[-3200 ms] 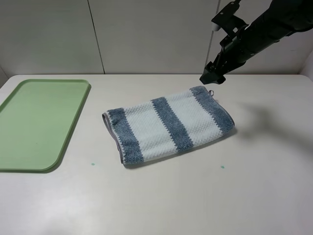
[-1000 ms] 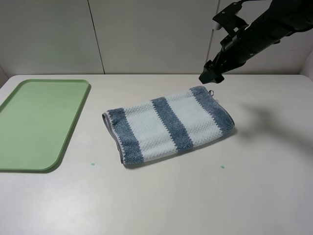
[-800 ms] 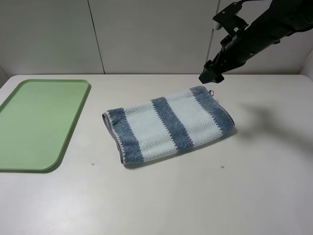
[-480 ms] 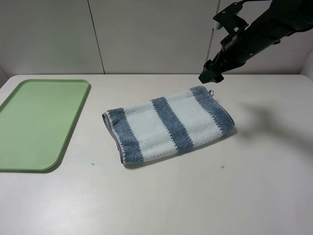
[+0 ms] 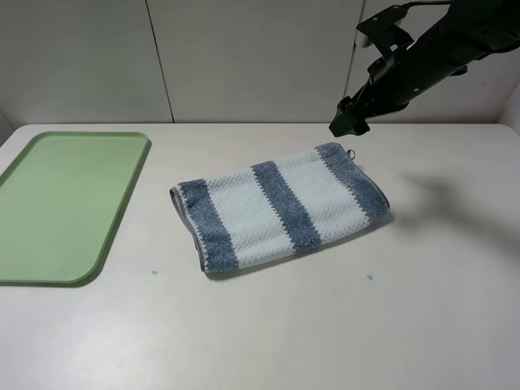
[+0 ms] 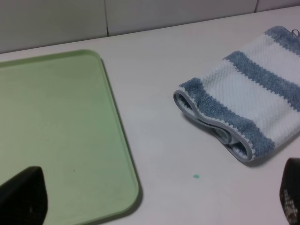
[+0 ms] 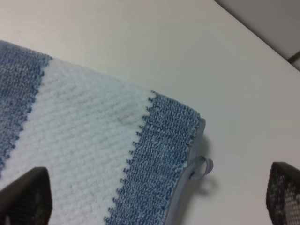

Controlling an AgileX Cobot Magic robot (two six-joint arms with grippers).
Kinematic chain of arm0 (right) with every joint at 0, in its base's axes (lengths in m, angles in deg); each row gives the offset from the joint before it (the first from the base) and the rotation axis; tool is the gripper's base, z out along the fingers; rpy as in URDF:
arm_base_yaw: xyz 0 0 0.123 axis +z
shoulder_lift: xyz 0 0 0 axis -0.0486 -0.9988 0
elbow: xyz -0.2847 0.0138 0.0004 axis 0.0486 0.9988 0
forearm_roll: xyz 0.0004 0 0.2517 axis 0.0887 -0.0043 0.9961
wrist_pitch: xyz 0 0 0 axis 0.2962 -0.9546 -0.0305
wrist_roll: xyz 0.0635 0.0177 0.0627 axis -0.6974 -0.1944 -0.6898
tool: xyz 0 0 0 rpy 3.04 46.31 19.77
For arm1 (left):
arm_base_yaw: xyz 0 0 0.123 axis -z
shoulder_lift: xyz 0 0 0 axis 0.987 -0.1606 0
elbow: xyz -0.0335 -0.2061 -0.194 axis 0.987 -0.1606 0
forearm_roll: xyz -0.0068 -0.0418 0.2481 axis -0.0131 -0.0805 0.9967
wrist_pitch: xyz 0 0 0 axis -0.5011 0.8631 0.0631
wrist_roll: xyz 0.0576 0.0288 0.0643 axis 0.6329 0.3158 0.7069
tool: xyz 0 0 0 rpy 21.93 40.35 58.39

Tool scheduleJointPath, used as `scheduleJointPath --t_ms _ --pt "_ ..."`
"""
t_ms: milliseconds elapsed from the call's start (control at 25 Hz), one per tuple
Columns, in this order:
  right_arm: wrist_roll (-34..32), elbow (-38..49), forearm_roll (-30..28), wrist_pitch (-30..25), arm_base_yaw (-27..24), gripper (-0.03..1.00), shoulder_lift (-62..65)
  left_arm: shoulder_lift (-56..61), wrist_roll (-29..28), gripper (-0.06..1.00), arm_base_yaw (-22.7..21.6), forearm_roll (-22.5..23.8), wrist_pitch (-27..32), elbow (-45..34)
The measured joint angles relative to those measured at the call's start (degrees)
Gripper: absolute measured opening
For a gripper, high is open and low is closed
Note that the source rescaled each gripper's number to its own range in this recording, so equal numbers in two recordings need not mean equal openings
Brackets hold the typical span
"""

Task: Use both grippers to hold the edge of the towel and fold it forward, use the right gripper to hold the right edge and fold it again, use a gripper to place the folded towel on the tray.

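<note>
The striped towel point(image 5: 280, 207) lies folded on the white table, blue and pale bands running front to back, its grey hem edge point(image 5: 191, 231) doubled at the left end. My right gripper point(image 5: 348, 123) hangs open just above the towel's far right corner, holding nothing. In the right wrist view that gripper point(image 7: 153, 191) spans the corner of the towel point(image 7: 93, 140), with the small loop point(image 7: 202, 168) between its wide-apart fingertips point(image 7: 24, 193). The left gripper point(image 6: 156, 192) is open and empty, looking over the light-green tray point(image 6: 51, 131) and the towel's left end point(image 6: 220, 126). The tray point(image 5: 61, 203) sits at the table's left.
Two small green specks point(image 5: 154, 272) point(image 5: 370, 277) mark the table point(image 5: 268, 325) in front of the towel. A pale panelled wall point(image 5: 244, 57) stands behind the table. The left arm does not show in the high view.
My right gripper has stayed above the towel's corner. The towel and tray have not moved.
</note>
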Motion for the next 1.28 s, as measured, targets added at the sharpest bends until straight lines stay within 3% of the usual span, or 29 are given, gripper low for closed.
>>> scheduleJointPath --t_ms 480,1000,1280 --pt "-9.4 0.0 -5.1 1.0 -2.7 1.00 -5.7 0.0 0.1 1.00 0.0 0.0 0.0 0.0" --pt "-10.3 0.0 -2.7 3.3 -4.2 1.00 -13.7 0.0 0.1 1.00 0.0 0.0 0.0 0.0" --pt "-10.3 0.0 2.1 3.5 -4.2 1.00 -17.0 0.0 0.1 1.00 0.0 0.0 0.0 0.0"
